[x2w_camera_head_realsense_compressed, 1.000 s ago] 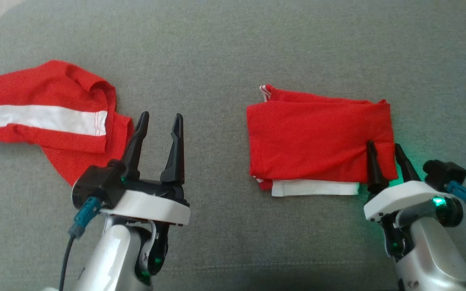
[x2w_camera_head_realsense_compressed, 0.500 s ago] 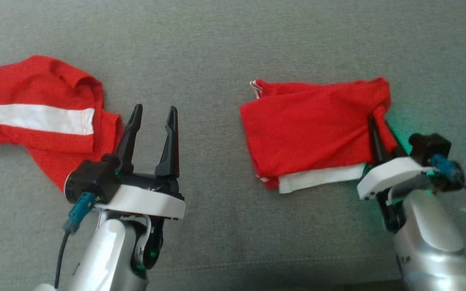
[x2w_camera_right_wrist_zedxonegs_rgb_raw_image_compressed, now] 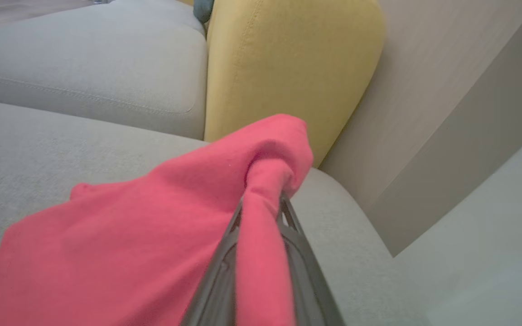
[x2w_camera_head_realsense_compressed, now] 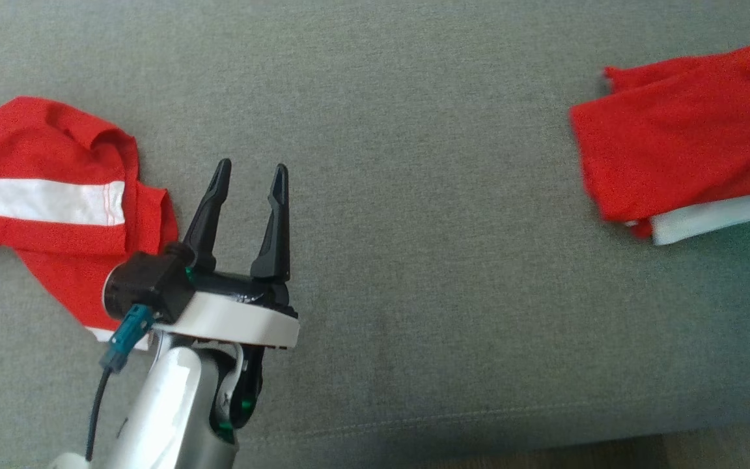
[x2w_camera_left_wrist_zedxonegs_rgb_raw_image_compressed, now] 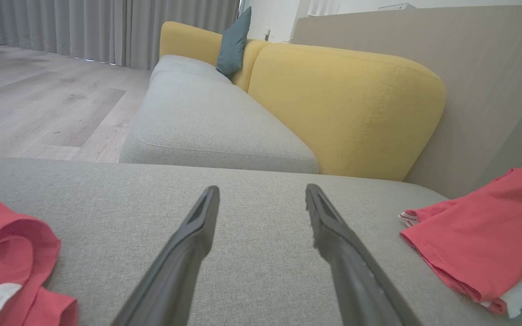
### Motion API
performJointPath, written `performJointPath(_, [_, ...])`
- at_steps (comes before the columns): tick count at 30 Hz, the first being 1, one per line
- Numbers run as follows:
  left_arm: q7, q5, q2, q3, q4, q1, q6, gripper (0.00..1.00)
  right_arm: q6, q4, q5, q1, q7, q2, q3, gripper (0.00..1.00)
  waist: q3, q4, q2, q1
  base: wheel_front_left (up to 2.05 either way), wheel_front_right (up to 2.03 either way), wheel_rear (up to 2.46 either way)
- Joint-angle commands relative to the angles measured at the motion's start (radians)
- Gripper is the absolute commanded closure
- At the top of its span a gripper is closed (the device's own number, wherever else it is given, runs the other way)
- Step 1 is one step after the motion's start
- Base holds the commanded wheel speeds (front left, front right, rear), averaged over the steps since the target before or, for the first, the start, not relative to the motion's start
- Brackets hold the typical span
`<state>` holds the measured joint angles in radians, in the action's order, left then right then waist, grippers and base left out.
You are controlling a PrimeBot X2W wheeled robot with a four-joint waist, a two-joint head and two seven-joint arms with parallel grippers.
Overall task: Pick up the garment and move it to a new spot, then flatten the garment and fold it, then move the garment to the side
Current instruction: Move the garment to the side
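Note:
The garment (x2w_camera_head_realsense_compressed: pixel 681 150) is a folded red piece with a white layer showing under its near edge, held up by its right corner in my right gripper at the far right of the head view. In the right wrist view my right gripper (x2w_camera_right_wrist_zedxonegs_rgb_raw_image_compressed: pixel 263 203) is shut on a bunched corner of the garment (x2w_camera_right_wrist_zedxonegs_rgb_raw_image_compressed: pixel 129 235), and the cloth drapes over its fingers. My left gripper (x2w_camera_head_realsense_compressed: pixel 252 166) stands open over bare cushion, well left of the garment, with nothing between its fingers. The left wrist view has the left gripper (x2w_camera_left_wrist_zedxonegs_rgb_raw_image_compressed: pixel 263 190) open and the garment (x2w_camera_left_wrist_zedxonegs_rgb_raw_image_compressed: pixel 483 235) at its right edge.
A second red garment with a white stripe (x2w_camera_head_realsense_compressed: pixel 43 195) lies crumpled at the left, close to my left gripper. A yellow backrest (x2w_camera_left_wrist_zedxonegs_rgb_raw_image_compressed: pixel 347 104), a teal pillow (x2w_camera_left_wrist_zedxonegs_rgb_raw_image_compressed: pixel 234 40) and a beige panel (x2w_camera_left_wrist_zedxonegs_rgb_raw_image_compressed: pixel 469 68) stand beyond the cushion. Wooden floor (x2w_camera_left_wrist_zedxonegs_rgb_raw_image_compressed: pixel 39 104) lies off to the side.
My right gripper shut on the folded garment's right corner and pulled it rightward to the edge of the head view. The left arm has stayed where it was.

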<state>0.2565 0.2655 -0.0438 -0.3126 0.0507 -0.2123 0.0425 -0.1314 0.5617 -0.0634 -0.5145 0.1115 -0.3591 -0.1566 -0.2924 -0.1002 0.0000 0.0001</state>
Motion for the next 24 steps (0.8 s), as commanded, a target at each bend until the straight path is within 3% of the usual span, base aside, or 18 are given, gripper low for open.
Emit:
performJointPath(1, [0.005, -0.009, -0.006, 0.028, -0.04, -0.033, -0.008, 0.0, 0.001, -0.037, -0.004, -0.038, -0.008, -0.04, -0.015, 1.0, -0.003, 0.003, 0.0, -0.0001, 0.0, 0.0, 0.0])
performJointPath(17, [0.005, -0.016, -0.006, 0.046, -0.038, -0.044, -0.017, 0.0, 0.001, -0.139, -0.021, -0.02, -0.055, -0.029, -0.069, 1.0, -0.032, 0.008, 0.0, -0.0001, 0.0, 0.0, 0.0])
performJointPath(18, [0.005, -0.016, -0.006, 0.046, -0.037, -0.045, -0.018, 0.0, 0.001, -0.147, -0.021, -0.017, -0.056, -0.026, -0.069, 0.79, -0.033, 0.008, 0.0, -0.0001, 0.0, 0.0, 0.0])
performJointPath(20, [0.005, -0.014, -0.006, 0.044, -0.035, -0.046, -0.018, 0.0, 0.001, -0.162, -0.016, -0.014, -0.057, -0.02, -0.068, 0.0, -0.032, 0.007, 0.0, -0.0001, 0.0, 0.0, 0.0])
performJointPath(24, [0.005, -0.01, -0.006, 0.04, -0.031, -0.048, -0.017, 0.0, 0.001, -0.18, -0.003, -0.012, -0.055, -0.017, -0.069, 0.0, -0.025, 0.007, 0.0, -0.0001, 0.0, 0.0, 0.0])
